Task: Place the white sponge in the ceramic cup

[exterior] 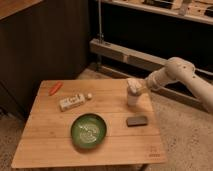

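1. One arm [187, 75] reaches in from the right; the gripper [138, 88] sits right above the ceramic cup [133, 98], near the table's [45, 145] far right edge.
2. White sponge [132, 83] is a pale lump at the gripper tip, at or just over the cup mouth. Cannot tell whether it is already resting in the cup or hanging above it.
3. Finger state: cannot tell. The tips blend into the sponge, so no call on clenched or released.
4. Elsewhere on the table: green bowl [88, 131] at front centre, dark grey pad [136, 120] just in front of the cup, white bottle [73, 102] lying on its side to the left, orange carrot-like item [55, 88] at far left. All are apart from the cup.
5. Risk: the sponge looks about as wide as the cup, so it may perch on the rim or catch one edge and tip out if let go off-centre.
6. Risk: the cup is tall, narrow and close to the table edge; a sideways nudge from the gripper or a downward push on a jammed sponge could topple it or slide it off.
7. Risk: soft sponge may cling to a finger and get dragged back out on retreat.
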Tool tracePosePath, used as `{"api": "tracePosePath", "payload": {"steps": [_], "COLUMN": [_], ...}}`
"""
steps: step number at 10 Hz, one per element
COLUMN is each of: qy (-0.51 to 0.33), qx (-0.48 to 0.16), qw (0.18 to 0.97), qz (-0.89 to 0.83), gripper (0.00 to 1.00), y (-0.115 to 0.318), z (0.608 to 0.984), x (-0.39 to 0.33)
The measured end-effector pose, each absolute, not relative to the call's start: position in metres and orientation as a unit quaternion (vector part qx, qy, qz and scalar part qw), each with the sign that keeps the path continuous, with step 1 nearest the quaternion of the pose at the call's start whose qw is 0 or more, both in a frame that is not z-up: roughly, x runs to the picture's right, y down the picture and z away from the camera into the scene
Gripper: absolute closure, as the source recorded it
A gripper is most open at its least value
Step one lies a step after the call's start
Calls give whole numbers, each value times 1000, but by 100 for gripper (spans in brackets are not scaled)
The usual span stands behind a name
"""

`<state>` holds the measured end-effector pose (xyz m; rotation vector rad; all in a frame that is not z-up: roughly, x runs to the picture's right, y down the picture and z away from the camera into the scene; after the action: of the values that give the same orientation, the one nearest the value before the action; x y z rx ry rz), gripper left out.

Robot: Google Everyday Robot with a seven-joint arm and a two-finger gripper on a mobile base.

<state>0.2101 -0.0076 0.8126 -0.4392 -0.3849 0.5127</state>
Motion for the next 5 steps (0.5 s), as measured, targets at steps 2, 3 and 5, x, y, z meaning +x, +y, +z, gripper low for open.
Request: {"api": "tracePosePath", "payload": {"steps": [2,3,5], "qy": [-184,-171,-162], "qx": [-210,-213,-213], "qw": [926,929,930], "qz": [254,250,250], "gripper": [21,20,20], "y": [-8,-7,-7], "z": [807,806,805], "x": [220,220,221]}}
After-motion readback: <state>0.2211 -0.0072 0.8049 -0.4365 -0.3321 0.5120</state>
